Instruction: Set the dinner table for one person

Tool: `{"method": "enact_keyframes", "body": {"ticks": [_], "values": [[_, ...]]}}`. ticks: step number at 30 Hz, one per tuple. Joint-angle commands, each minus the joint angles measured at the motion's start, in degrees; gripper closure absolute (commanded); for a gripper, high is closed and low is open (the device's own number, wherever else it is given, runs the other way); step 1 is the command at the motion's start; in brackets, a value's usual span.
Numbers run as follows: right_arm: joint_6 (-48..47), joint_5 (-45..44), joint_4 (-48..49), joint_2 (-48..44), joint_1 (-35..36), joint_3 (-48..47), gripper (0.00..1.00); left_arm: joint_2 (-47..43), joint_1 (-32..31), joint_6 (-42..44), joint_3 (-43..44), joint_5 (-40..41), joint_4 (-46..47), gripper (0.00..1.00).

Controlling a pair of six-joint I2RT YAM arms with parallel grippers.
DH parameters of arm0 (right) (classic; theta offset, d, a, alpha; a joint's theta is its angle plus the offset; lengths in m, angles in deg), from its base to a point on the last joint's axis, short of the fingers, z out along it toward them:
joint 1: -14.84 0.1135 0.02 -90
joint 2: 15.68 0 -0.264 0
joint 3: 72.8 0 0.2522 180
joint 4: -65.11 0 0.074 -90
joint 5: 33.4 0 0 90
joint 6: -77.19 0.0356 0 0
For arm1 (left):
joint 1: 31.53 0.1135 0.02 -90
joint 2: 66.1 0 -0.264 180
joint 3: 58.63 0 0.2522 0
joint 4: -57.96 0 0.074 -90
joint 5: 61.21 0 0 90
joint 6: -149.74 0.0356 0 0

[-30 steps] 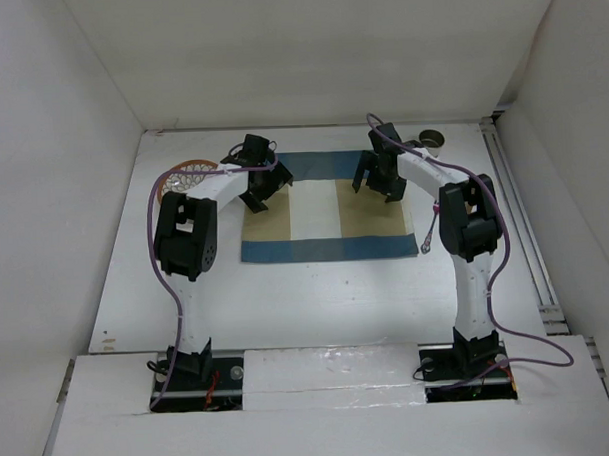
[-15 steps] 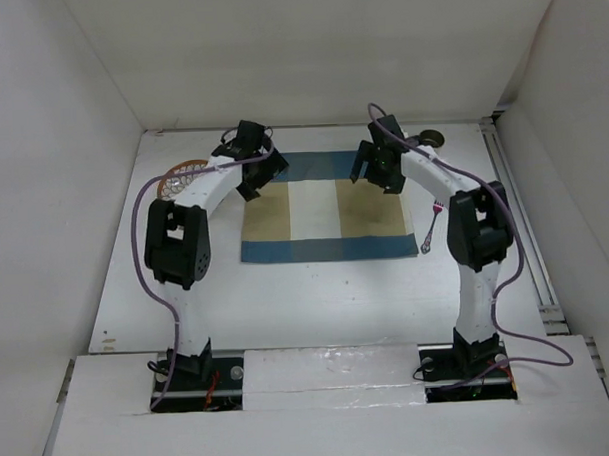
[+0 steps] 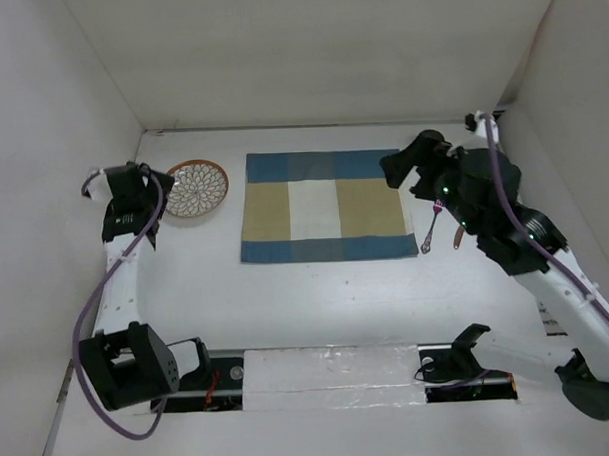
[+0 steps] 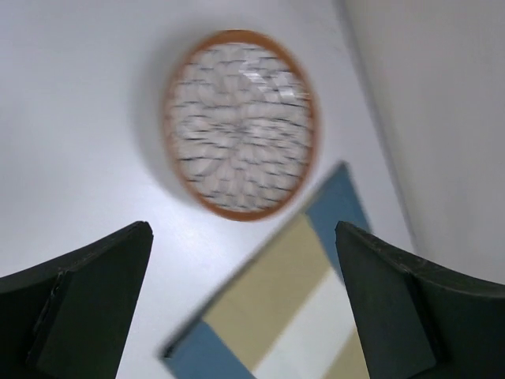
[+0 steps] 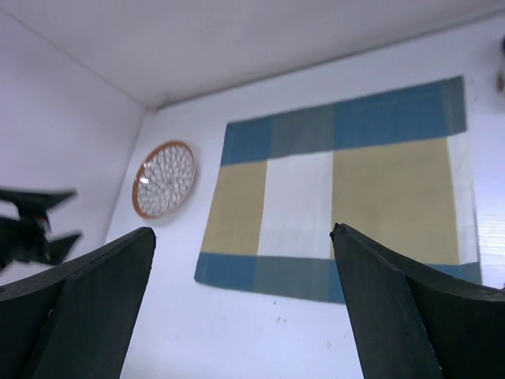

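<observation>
While the left jaws and the right jaws both stand wide apart, the white counter (image 3: 327, 297) lies under them, with the patterned plate (image 4: 241, 125) ahead of the left jaws and the checked placemat (image 5: 347, 185) ahead of the right jaws.

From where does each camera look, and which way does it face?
Top external: high behind the bases, looking down on the dinner table; left arm and right arm show.
Left wrist: beside the plate, facing down at it; its open fingers show.
Right wrist: at the right, facing left across the placemat; its open fingers show.
All three share the plate and placemat.
</observation>
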Motion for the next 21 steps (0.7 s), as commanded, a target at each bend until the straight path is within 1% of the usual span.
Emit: {"method": "enact_keyframes", "body": {"ticks": [1,2,3,6,8,12,17,19,21], "values": [[-2.3,3.1,0.0,-2.2,-0.8,4.3,0.00,-0.4,6.9,0.7,-10.1,-9.4,4.7,0.00],[-2.3,4.5,0.0,-4.3,-0.2,6.0,0.00,-0.4,8.8,0.1,-11.6,-9.4,5.4,0.00],[-2.9,7.0,0.6,-5.2,-0.2,6.7,0.00,1.0,9.4,0.1,-14.1,-10.3,7.2,0.00],[-2.9,10.0,1.2,-7.0,-0.2,7.9,0.00,4.7,9.5,-1.3,-16.0,-10.9,10.4,0.00],[-3.4,12.6,1.2,-7.6,0.3,7.9,0.00,9.2,9.5,-2.1,-16.0,-11.4,12.1,0.00],[-4.0,17.9,3.0,-8.9,0.3,10.1,0.00,15.5,10.0,-2.8,-15.5,-12.2,17.0,0.00],[-4.5,20.4,5.0,-10.2,0.3,12.6,0.00,21.0,10.0,-4.0,-11.9,-14.2,18.9,0.00],[-4.5,21.0,5.0,-10.2,0.3,12.6,0.00,23.6,10.0,-4.5,-10.8,-14.2,18.9,0.03],[-4.5,21.0,5.6,-10.2,0.3,13.3,0.00,25.2,10.0,-5.1,-10.0,-13.7,18.9,0.09]]}}
